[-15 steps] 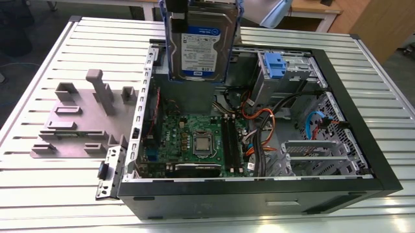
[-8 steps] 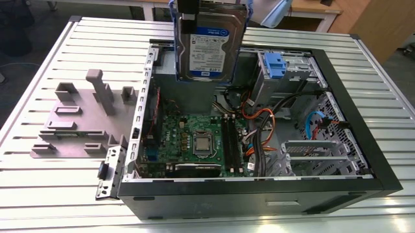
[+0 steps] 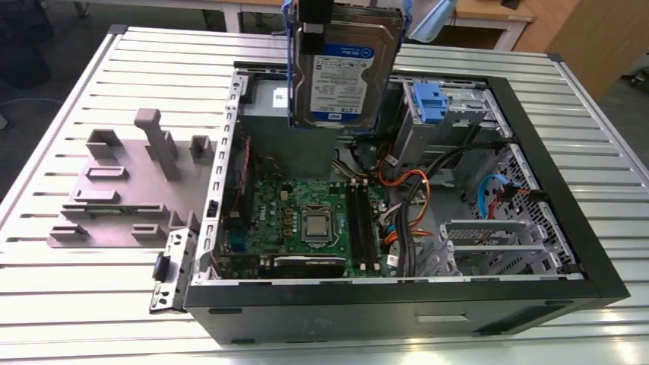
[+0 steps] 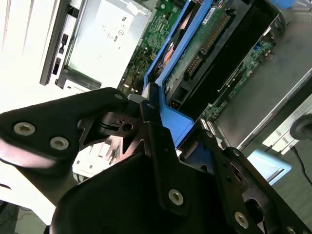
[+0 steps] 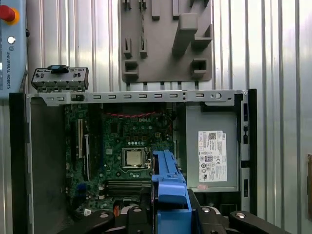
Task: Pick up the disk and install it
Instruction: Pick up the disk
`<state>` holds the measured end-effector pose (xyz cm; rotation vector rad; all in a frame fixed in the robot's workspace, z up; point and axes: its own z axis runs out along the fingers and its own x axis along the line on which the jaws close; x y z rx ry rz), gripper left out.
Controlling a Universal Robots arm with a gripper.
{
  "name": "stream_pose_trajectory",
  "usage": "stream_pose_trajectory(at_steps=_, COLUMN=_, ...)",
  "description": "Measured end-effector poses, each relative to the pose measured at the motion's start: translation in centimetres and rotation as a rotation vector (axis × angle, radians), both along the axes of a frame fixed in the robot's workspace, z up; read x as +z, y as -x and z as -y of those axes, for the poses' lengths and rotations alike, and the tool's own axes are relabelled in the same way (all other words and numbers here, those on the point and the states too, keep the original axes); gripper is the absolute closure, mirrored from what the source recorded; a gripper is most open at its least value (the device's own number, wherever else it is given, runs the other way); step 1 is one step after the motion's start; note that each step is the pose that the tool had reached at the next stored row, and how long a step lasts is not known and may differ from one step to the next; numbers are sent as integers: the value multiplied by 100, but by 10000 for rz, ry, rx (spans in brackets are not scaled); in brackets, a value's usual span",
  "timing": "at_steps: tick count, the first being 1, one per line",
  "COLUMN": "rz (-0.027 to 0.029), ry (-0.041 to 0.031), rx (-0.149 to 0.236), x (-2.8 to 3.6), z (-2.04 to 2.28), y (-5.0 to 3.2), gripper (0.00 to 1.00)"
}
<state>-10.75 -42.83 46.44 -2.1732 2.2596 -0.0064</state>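
- One disk is clamped by its blue frame in my closed pincer. It hangs straight below the pincer, long axis pointing down into the open computer case.
- Exterior view shows its labelled face, with the drive cage lower and off to one side; second wrist view shows its circuit-board underside.
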Motion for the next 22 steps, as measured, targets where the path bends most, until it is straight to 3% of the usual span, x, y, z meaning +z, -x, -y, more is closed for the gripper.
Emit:
stream_pose_trajectory(at_steps=16, rz=0, ry=0, rx=0, x=-12, z=0, y=-332, gripper=64)
stream_pose_trajectory(at_steps=22, rz=0, ry=0, rx=-2, x=-13, z=0, y=-380, gripper=64)
